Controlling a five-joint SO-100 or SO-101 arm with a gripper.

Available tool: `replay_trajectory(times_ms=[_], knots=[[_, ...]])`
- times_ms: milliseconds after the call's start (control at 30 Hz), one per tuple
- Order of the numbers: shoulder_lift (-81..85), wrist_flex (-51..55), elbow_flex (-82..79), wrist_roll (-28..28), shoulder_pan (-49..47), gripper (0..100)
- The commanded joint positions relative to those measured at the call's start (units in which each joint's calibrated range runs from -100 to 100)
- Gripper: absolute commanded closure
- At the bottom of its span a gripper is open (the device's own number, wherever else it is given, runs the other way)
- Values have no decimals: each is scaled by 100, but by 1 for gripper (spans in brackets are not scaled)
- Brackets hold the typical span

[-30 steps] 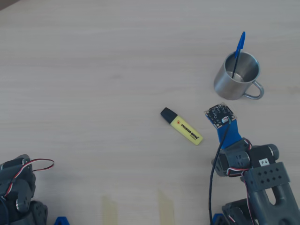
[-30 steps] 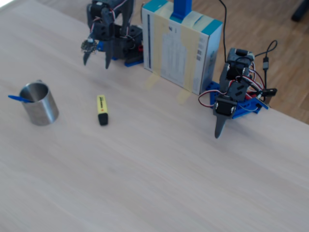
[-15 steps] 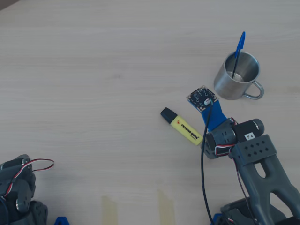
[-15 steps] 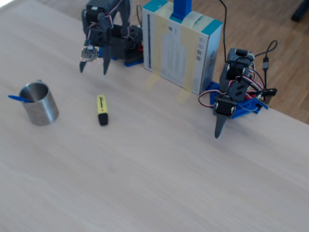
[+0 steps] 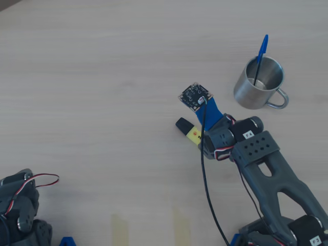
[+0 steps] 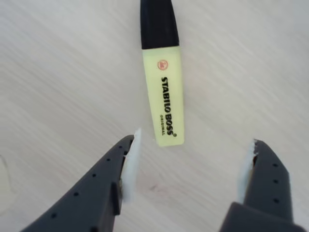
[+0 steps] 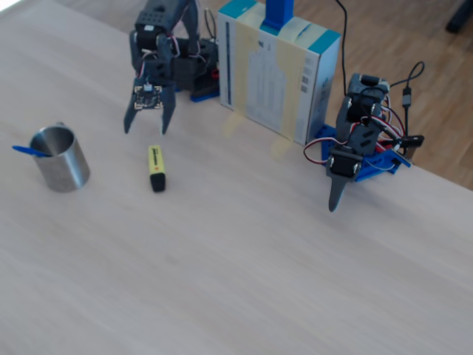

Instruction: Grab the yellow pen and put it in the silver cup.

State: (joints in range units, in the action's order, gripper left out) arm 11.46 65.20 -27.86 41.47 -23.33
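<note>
The yellow pen [image 6: 163, 96] lies flat on the table, its black cap pointing away from me and its yellow tail just ahead of the gap between my jaws. My gripper [image 6: 189, 164] is open and holds nothing, with one fingertip [image 6: 130, 159] on each side of the pen's line. In the fixed view the gripper [image 7: 146, 127] hangs just behind the pen [image 7: 156, 167], tips down. In the overhead view my wrist [image 5: 230, 141] covers most of the pen [image 5: 183, 125]. The silver cup [image 5: 259, 82] stands upright to the right with a thin blue ballpoint [image 5: 261, 56] in it.
A second arm [image 7: 355, 148] sits folded at the right of the fixed view, beside a taped cardboard box [image 7: 277, 66]. That arm's base [image 5: 18, 210] shows at the overhead view's lower left. Two tape strips [image 5: 120, 228] lie near the bottom edge.
My arm has swung left in the overhead view, from below the cup to over the pen, and reached further out. The gripper stays open. Pen and cup have not moved.
</note>
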Motion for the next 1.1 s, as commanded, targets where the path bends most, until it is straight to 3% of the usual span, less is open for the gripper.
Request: replay_trajectory(times_ms=[0,633,1067], knots=[[-157,-55,550,-6,-67,68],[-1404,-55,1231,41,-398,68],[-2011,-647,1140,41,-372,68]])
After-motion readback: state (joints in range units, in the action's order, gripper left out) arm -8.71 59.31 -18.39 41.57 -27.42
